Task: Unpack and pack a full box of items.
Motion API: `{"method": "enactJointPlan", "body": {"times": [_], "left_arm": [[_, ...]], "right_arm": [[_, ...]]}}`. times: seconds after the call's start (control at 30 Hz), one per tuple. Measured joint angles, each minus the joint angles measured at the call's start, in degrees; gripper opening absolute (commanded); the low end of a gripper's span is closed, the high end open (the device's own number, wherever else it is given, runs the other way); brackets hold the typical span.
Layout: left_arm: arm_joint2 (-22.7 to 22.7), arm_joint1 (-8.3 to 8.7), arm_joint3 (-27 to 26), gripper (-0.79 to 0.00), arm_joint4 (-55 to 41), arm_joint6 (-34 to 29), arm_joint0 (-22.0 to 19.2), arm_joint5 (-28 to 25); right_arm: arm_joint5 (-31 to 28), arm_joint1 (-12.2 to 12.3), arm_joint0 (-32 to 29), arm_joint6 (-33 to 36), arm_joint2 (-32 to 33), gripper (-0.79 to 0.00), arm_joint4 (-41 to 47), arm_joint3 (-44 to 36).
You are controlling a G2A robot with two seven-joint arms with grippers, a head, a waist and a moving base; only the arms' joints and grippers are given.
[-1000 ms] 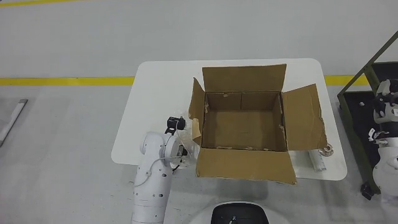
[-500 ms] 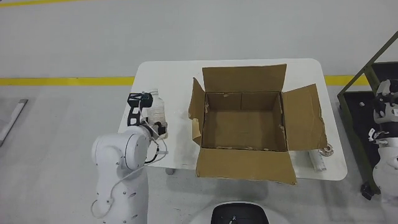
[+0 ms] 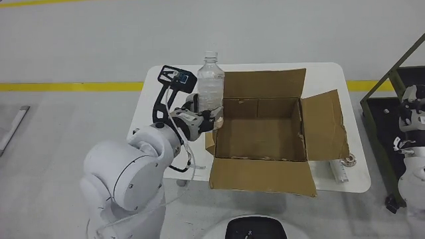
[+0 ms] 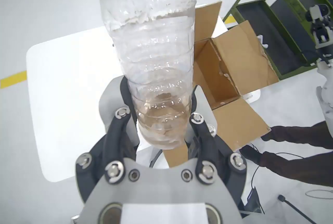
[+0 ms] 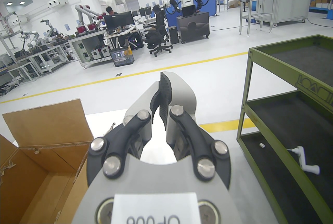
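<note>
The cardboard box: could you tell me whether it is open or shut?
Open: the cardboard box has all four flaps spread outward.

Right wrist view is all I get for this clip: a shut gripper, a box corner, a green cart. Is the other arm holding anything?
Observer: Yes, the left gripper is shut on a clear bottle, near its base.
Operator: Full or empty?
Observer: Partly filled with clear liquid.
Operator: Where is it?
Observer: Upright, cap up, near the far left corner of the open cardboard box.
</note>
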Motion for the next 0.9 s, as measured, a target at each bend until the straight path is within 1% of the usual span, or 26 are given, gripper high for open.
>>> {"method": "enactJointPlan", "body": {"times": [0.1,0.27,0.43,0.57,0.63,0.67,0.77,0.87,0.9], "left_arm": [[1.1,0.15,1.5,-0.785,-1.6,0.0,-1.2,0.0],[1.1,0.15,1.5,-0.785,-1.5,0.0,-1.1,0.0],[1.1,0.15,1.5,-0.785,-1.5,0.0,-1.1,0.0],[1.1,0.15,1.5,-0.785,-1.5,0.0,-1.1,0.0],[1.1,0.15,1.5,-0.785,-1.6,0.1,-1.0,0.0],[1.2,0.14,1.8,-0.785,-2.0,0.7,-0.6,0.1],[2.4,0.11,3.9,-0.785,-5.0,6.1,1.1,0.3],[4.8,-0.09,7.5,-0.785,-7.9,10.2,0.8,1.0],[5.8,-0.20,9.5,-0.785,-8.9,11.2,0.4,1.8]], "right_arm": [[-0.4,0.0,-0.1,0.0,-0.2,-0.785,0.2,-0.2],[-2.4,-0.1,-1.2,0.2,-1.9,-0.785,-0.3,-2.9],[-4.3,-0.2,-2.8,1.6,-5.8,-0.785,-2.8,-6.2],[-4.7,-0.3,-3.3,3.3,-10.2,-0.785,-8.6,-6.5],[-3.9,-0.3,-3.1,4.4,-12.6,-0.785,-12.0,-5.6],[-3.3,-0.4,-3.0,4.9,-13.5,-0.785,-13.0,-5.2],[-1.2,-0.5,-2.6,6.3,-15.5,-0.785,-16.1,-3.7],[0.9,-0.6,-2.5,7.2,-16.6,-0.785,-17.7,-2.8],[1.6,-0.6,-2.4,7.5,-16.8,-0.785,-17.7,-2.7]]}}
